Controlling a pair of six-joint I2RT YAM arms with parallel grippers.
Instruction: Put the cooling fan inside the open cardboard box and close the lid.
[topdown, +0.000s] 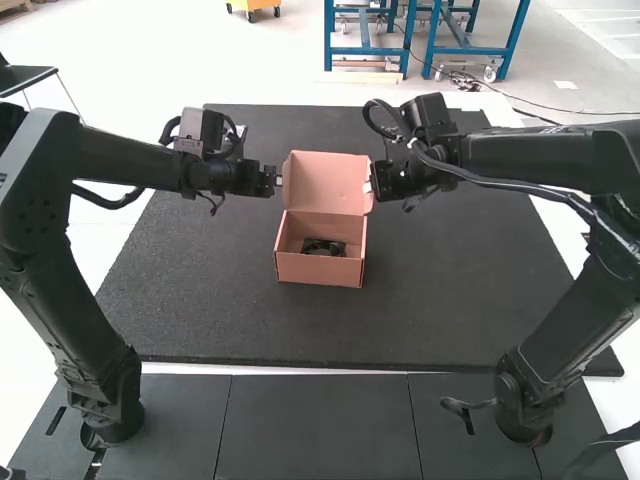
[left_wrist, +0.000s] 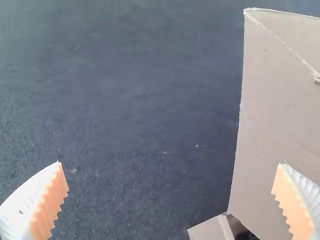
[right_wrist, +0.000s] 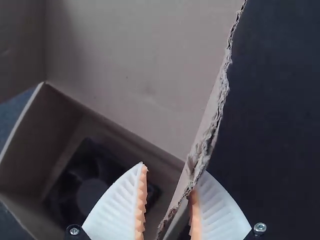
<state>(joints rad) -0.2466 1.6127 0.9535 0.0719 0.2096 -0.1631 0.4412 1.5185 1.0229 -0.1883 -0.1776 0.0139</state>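
- High view: the left gripper (topdown: 270, 182) is seen just beside the left edge of the upright lid (topdown: 330, 182), and the right gripper (topdown: 374, 186) at its right edge. The cooling fan (topdown: 322, 245) is seen lying inside the cardboard box (topdown: 318, 268) on the mat (topdown: 180, 290).
- Left wrist view: the fingers are spread wide, released, with nothing held.
- Right wrist view: the lid's torn edge stands between nearly closed pads, not yet pinched.

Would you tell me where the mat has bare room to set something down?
The black mat is bare in front of the cardboard box, out to its near edge, and at the box's left and right. It is crowded beside the upright lid, where the left arm and right arm flank it. The cooling fan lies in the box.
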